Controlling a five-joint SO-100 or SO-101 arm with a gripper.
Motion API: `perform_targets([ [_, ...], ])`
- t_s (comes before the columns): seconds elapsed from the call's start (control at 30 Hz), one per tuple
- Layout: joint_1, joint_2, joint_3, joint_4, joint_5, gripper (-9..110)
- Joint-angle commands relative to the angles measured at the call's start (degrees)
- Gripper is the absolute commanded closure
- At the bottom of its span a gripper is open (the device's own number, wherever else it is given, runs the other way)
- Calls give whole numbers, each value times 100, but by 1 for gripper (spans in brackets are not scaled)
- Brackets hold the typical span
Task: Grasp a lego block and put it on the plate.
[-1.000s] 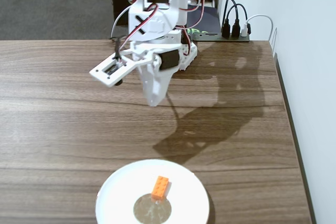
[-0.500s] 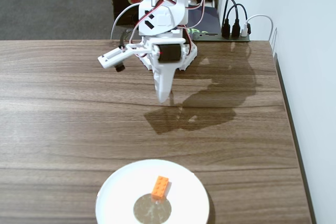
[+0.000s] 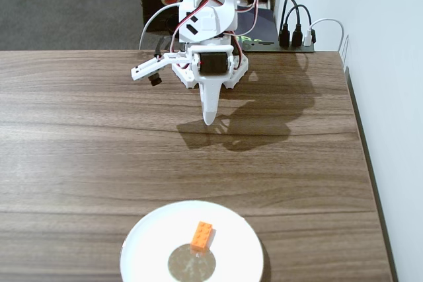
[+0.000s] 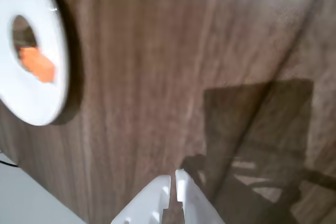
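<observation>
In the fixed view, the white arm stands at the far edge of a dark wood-grain desk (image 3: 79, 143), folded back over its own base. Its gripper (image 3: 209, 119) points down toward the desk, and the fingers (image 3: 209, 100) are drawn together into one tapering white point with no visible gap and nothing between them. A white bracket (image 3: 147, 69) with a small dark part juts out to the left of the arm, and the arm's shadow falls on the wood just below and to the right of the gripper tip. The plate (image 3: 142, 246) sits at the near edge of the desk, well apart from the gripper, its lower part cut off by the frame. The lego block (image 3: 202, 236) lies on the plate, its near end over the rim of the grey-brown centre and its far end on the white ring, long axis running roughly toward the arm. A power strip (image 3: 296, 36) with several plugs sits behind the desk against the white wall (image 3: 390, 97) on the right.

In the wrist view, the picture is blurred. The two white fingers (image 4: 157, 203) enter from the bottom edge, pressed nearly together with only a thin dark seam between them, empty. The plate (image 4: 50, 77) shows at the upper left, with the lego block (image 4: 38, 63) as an orange smear over its dull centre. The arm's shadow darkens the wood at the right.
</observation>
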Motion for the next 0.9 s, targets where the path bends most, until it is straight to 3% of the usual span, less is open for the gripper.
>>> perform_targets([
  [0.0,-26,281,9,158,62,101],
  [0.37,-18,1213,167,659,132,101],
  [0.87,-35,1248,185,668,123,101],
])
